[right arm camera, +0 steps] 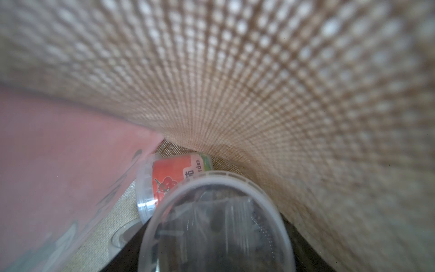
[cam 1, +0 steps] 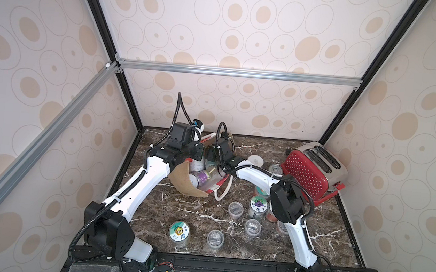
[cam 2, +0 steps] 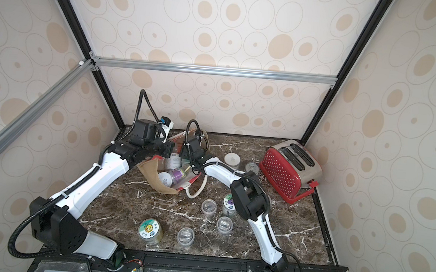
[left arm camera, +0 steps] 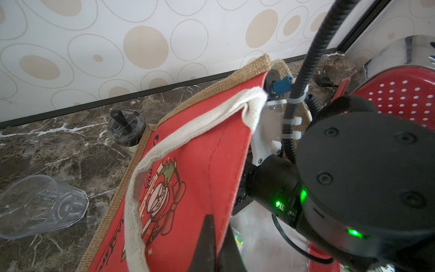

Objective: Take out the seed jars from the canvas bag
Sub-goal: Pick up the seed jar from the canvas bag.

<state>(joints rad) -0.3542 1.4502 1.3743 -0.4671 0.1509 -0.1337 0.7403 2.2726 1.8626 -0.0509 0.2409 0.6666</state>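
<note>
At the front of the desk [cam 1: 167,207], nearest me, a sticker-lid jar [cam 1: 179,231] and a few clear cups [cam 1: 215,238] stand upright, already out. Just behind them the bag [cam 1: 188,184] lies on its side with its mouth towards me. A purple jar [cam 1: 203,178] and others crowd the opening.

My left gripper [left arm camera: 217,235] is pinched shut on the bag's red side panel [left arm camera: 200,153] near the rim, apparently propping the mouth open. My right gripper [right arm camera: 214,242] is inside the bag, so the right arm is the one placed to take a jar.

In the right wrist view a clear-lidded cup [right arm camera: 216,226] sits dead ahead between the two dark fingers. Its lid faces the camera, so its axis runs along my line of reach rather than across it. The jaws stand either side of the cup; whether they already bear on it I cannot tell.

Just beyond, a red-labelled jar [right arm camera: 169,181] lies on its side, deeper in against the burlap. I judge the coming move to be a straight pull back out through the mouth, along that same axis.

Farthest off, a red toaster [cam 1: 313,172] stands near the back corner.
</note>
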